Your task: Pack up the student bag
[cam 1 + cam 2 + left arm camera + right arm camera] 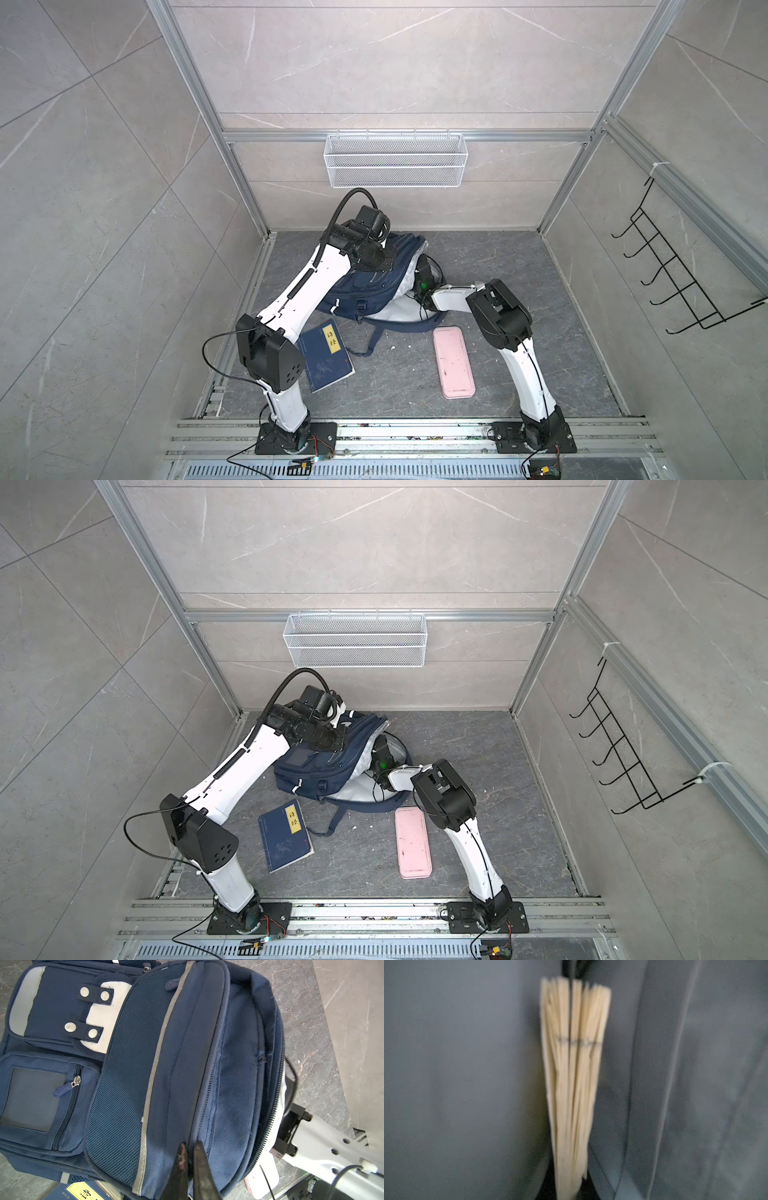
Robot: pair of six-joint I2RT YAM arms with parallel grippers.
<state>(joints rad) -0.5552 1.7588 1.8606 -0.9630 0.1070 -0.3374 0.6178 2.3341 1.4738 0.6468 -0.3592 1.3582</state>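
1. Backpack (365, 297) lies on the gray floor (395, 395) toward the back wall, between the two arms, with its front pockets facing up. Both top views show its main compartment gaping toward the right, with pale lining exposed.
2. The left gripper (190, 1145) is over the rear part of the backpack. In the left wrist view its two dark fingers (180, 1167) are pinched together on a ridge of navy fabric, beside the mesh panel with the silver stripe.
3. The right gripper (422, 266) reaches into the open mouth from the right. Its fingertips are hidden in both top views.
4. The right wrist view is blurred. It shows the cream page edges of a book (571, 1074) standing between gray lining walls inside the backpack. Dark finger shapes flank its near end, but I cannot tell whether they clamp it or have let go.
5. A navy book (326, 357) with a yellow label lies flat on the floor in front of the backpack. It is on the left, just to the right of the left arm's elbow.
6. A pink case (453, 361) lies flat on the floor on the right, apart from the backpack and near the right arm.
7. A white mesh basket (395, 160) hangs on the back wall, and a black hook rack (681, 274) hangs on the right wall.
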